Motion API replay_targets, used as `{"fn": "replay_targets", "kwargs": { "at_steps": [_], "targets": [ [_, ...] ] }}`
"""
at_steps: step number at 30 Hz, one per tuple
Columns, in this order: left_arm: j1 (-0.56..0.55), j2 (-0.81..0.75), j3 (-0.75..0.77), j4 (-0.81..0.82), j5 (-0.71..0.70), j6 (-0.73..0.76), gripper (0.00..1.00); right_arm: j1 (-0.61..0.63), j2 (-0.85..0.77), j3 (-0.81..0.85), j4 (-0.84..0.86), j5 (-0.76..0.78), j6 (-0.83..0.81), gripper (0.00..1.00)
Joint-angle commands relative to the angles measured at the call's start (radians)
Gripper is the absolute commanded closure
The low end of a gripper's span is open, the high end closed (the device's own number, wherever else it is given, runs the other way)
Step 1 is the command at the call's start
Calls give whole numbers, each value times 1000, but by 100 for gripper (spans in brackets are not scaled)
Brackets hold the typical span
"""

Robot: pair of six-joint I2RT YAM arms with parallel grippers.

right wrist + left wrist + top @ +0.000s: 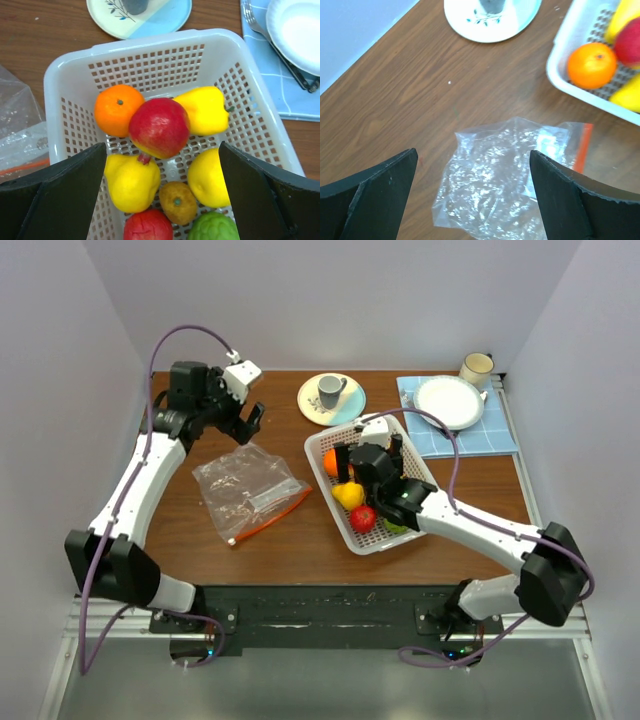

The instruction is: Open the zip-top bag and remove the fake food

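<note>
the task is judged almost done, so the arms should be raised straight up without anything being dragged. the left gripper (473,152) is spread wide, empty, above the flat clear crinkly zip-top bag with orange-red strip (500,180); the right gripper (162,145), equally wide and empty, is held over the glossy plastic fake food (160,127) in the white perforated plastic basket (150,42).

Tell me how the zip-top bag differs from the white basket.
The zip-top bag is clear and crinkled; the basket is white and perforated. The bag lies flat, seemingly empty; the basket holds the fake food. Both rest on the table.
</note>
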Motion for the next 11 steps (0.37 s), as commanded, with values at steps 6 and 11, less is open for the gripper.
{"fn": "replay_targets", "kwargs": {
  "at_steps": [6,11],
  "targets": [
    [28,-88,-154,73,164,-116,0,4,-189,32,-147,79,-28,1],
    [28,-96,-215,130,189,-160,0,5,-253,47,-224,106,-15,1]
  ]
}}
